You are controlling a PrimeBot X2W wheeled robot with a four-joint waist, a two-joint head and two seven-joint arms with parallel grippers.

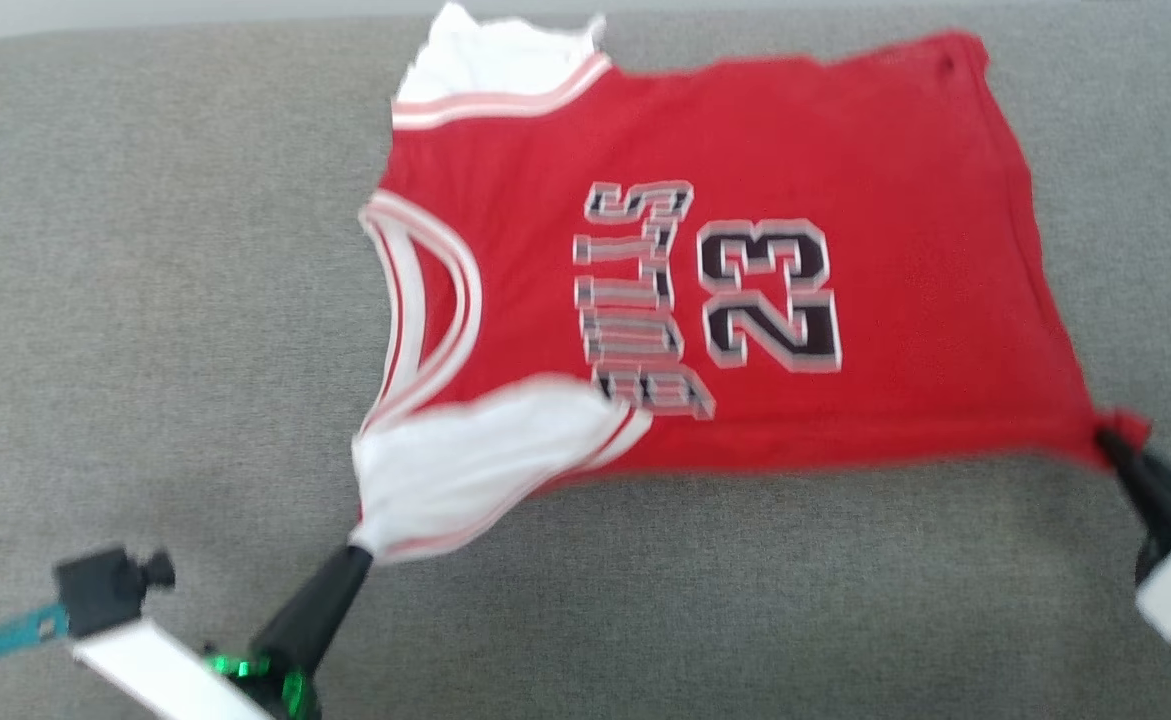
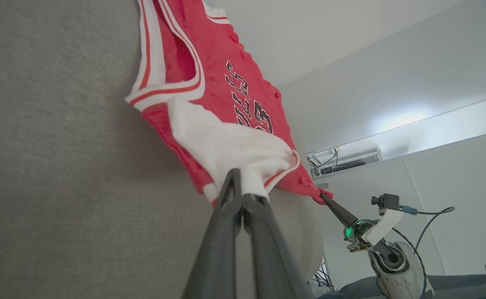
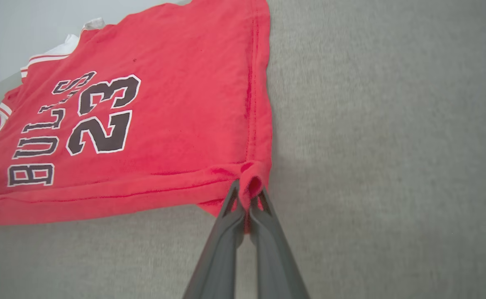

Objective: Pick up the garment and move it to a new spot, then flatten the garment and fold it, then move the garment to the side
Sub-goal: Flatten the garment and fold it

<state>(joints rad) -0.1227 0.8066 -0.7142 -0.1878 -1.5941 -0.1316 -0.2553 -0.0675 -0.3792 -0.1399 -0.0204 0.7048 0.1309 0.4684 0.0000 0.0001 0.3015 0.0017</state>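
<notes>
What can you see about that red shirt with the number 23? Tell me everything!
The bright red soft fabric shirt has white sleeves with red-and-white striped trim, and a black, white-edged BULLS and 23 print. It lies spread, print up, on the grey fabric surface, collar toward the robot's left. The left gripper pinches the near white sleeve in shut jaws; the right gripper pinches the near red hem corner, stretching that edge.

an indoor test room or lab rather than a lived-in home, as far as can be told: the work surface is a wide stretch of grey woven upholstery point(image 1: 145, 300), like a sofa seat or bed, and beyond it stand bare white walls point(image 2: 392, 62), plain white panels point(image 2: 454, 174), a wall-mounted tray point(image 2: 350, 158) with loose cables point(image 2: 328, 164) trailing from it, and more cables point(image 2: 321, 277) hanging low.
</notes>
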